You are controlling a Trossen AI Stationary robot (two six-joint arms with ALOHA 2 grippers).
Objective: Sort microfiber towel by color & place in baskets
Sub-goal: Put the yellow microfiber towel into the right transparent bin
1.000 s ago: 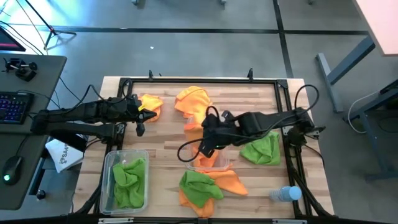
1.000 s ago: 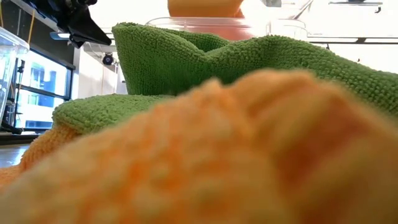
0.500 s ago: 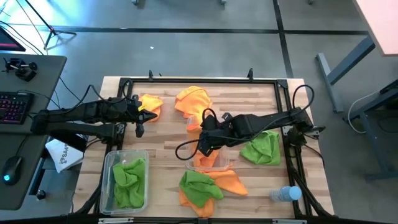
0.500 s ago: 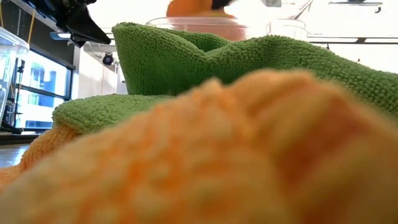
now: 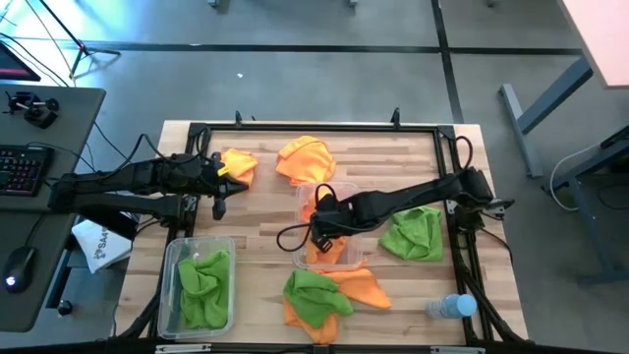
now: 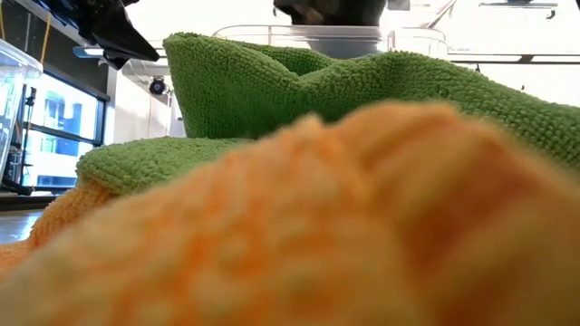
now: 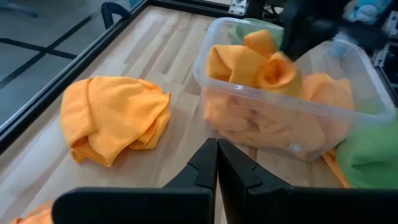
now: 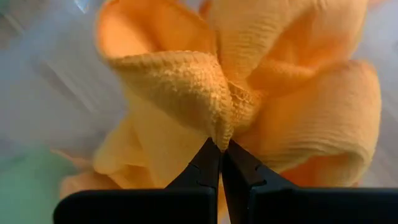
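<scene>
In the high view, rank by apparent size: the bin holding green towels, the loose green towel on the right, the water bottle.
Largest to smallest in the high view:
1. Bin holding green towels
2. Loose green towel on the right
3. Water bottle
The camera looks straight down, so nearness hardly skews this.

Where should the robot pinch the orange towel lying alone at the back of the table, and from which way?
Probably on a raised fold of the orange towel, coming straight down from above. It lies crumpled on the wooden table with bumpy ridges, easier to pinch than its flat edges. Nothing lies on it, and the shut left gripper waits nearby.
</scene>
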